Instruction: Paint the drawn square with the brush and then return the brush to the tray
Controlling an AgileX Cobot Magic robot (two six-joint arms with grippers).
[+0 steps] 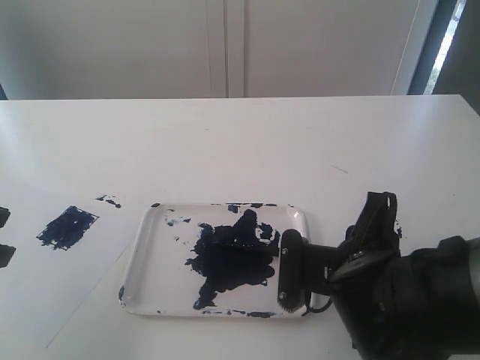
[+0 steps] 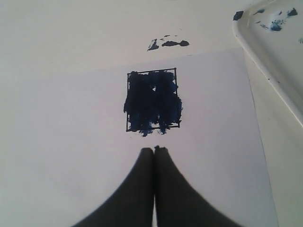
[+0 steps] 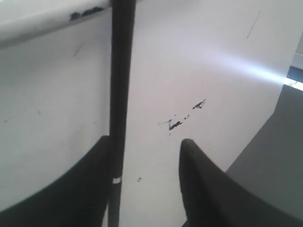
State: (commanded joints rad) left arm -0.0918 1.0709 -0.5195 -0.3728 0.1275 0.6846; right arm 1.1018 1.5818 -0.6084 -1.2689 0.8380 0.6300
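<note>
The drawn square (image 2: 154,101) is a black outline filled with dark navy paint, on white paper; it also shows in the exterior view as a navy patch (image 1: 67,227) left of the tray. My left gripper (image 2: 154,150) is shut and empty, just short of the square. The tray (image 1: 150,247) holds a big navy blot. My right gripper (image 3: 147,142) is open at the tray's right edge (image 1: 292,274). The brush (image 3: 119,85), a thin black stick with a pale band, runs along the inside of one finger toward the tray rim (image 3: 42,21). The other finger stands well apart from it.
The paper sheet (image 2: 71,142) lies left of the tray, whose corner (image 2: 265,52) is close to the square. Small paint specks (image 2: 168,44) lie beyond the square, and others (image 3: 182,118) on the table by the right gripper. The right arm (image 1: 420,300) fills the lower right corner.
</note>
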